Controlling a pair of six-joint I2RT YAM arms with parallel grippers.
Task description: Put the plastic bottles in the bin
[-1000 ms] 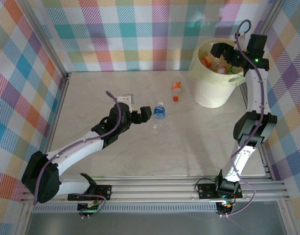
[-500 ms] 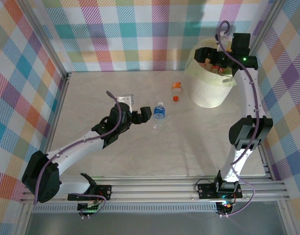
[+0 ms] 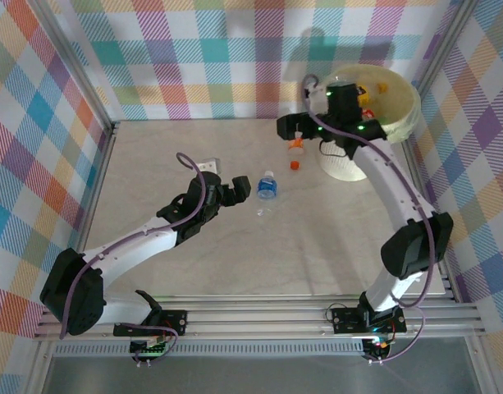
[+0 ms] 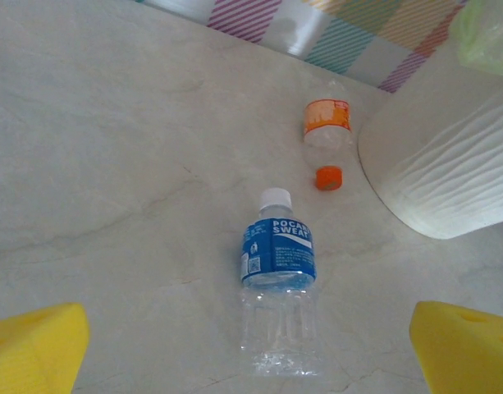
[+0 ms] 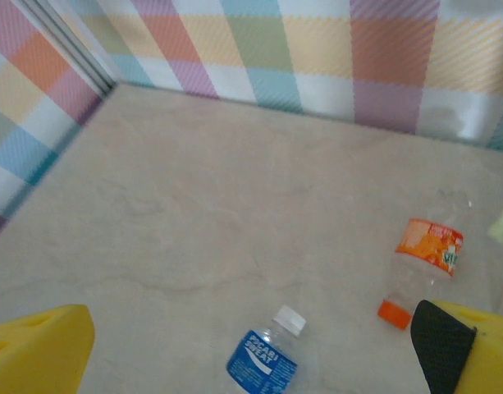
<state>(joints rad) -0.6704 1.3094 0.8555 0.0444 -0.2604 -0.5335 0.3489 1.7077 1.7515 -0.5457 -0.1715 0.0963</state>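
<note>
A clear plastic bottle with a blue label and white cap (image 3: 267, 190) lies on the table. My left gripper (image 3: 238, 190) is open just to its left. In the left wrist view this bottle (image 4: 277, 267) lies between the yellow fingers (image 4: 34, 349), untouched. An orange-label bottle (image 3: 295, 145) lies by the bin's foot with its orange cap (image 3: 294, 165) on. My right gripper (image 3: 296, 129) hangs open above it, holding nothing. The right wrist view shows the orange-label bottle (image 5: 423, 254) and the blue-label one (image 5: 263, 361) below. The cream bin (image 3: 399, 123) at the back right holds several bottles (image 3: 368, 97).
Checked walls close off the back and both sides. The bin (image 4: 440, 172) stands close to the right of the orange-label bottle (image 4: 326, 127). Bare tabletop (image 3: 317, 246) stretches across the front.
My right arm has swung left from over the bin to above the orange-label bottle, jaws still open. The left arm has barely moved.
</note>
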